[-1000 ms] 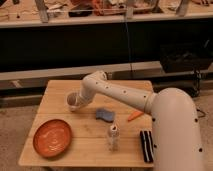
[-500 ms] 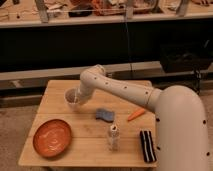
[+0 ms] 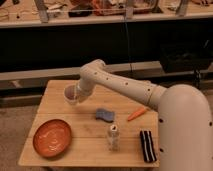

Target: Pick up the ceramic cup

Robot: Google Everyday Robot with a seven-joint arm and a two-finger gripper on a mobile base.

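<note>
Pincer (image 3: 76, 94) at ceramic cup (image 3: 69, 93), table (image 3: 87, 137) back-left.

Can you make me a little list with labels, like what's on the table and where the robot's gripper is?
table: wooden
gripper: at the ceramic cup, back left of the table
ceramic cup: cream-white, right beside the gripper
orange plate: front left, nothing on it
blue sponge: middle
shaker: upright, in front of the sponge
orange stick: right of the sponge
black striped thing: front right
</note>
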